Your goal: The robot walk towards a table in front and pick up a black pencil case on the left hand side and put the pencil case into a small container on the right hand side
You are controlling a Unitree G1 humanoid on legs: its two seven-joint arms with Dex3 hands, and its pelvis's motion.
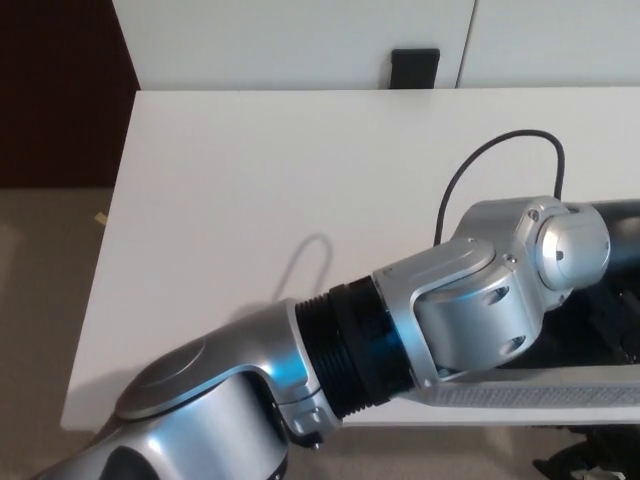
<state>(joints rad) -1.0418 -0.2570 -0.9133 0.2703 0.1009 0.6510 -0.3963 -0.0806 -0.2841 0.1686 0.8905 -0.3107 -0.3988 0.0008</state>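
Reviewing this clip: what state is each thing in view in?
left arm: stretched rightward over the table.
left hand: at the right edge, grip cannot be told.
right hand: partly in view.
cable: arched in a loop above the arm.
pencil case: not identifiable here.

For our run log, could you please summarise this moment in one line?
left arm: across white table, rightward | left hand: state unclear | right hand: partly seen | pencil case: unclear
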